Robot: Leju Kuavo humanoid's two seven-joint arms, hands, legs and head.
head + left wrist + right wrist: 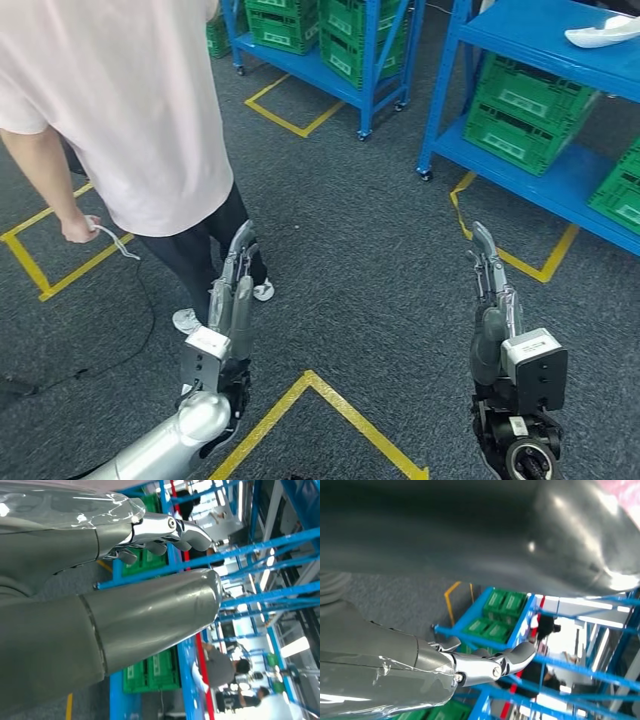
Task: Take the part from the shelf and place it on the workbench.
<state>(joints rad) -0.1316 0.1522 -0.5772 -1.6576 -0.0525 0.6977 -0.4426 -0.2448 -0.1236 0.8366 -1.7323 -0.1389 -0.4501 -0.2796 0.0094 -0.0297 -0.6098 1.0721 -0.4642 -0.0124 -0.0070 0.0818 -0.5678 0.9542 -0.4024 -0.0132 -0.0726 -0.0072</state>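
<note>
- Our silver, many-fingered left hand (235, 290) sits at lower centre-left of the head view, fingers stretched forward and lying close together, holding nothing. The left wrist view agrees: thick grey thumb (151, 612) and chrome fingers (170, 530) extended with only air between them.
- Our matching right hand (490, 290) is at lower right, likewise straight-fingered and empty. It is raised at the same level as the left, which reads to us as a carry-ready walking pose rather than a reach.
- The task's thing, we judge, is the white, elongated moulded part (604, 32) lying flat on the top board of the blue metal shelf (528, 25) at the upper right of the frame. It is cropped by the edge, so we cannot be sure of its full shape.
- It rests well apart from both hands, with grey carpet and yellow floor tape (513, 255) between. We judge that the approach is not finished.
- Green slatted plastic crates (528, 110) fill the shelf's lower tier, probably stored low because they are bulky, leaving the top board free for the part.
- A person in a pale pink shirt (128, 100) stands at upper left, just beside our left hand, holding a thin grey cable (113, 238) that trails to the floor. It is likely a tether or safety line.
- A second blue shelf with crates (317, 30) stands at top centre.
</note>
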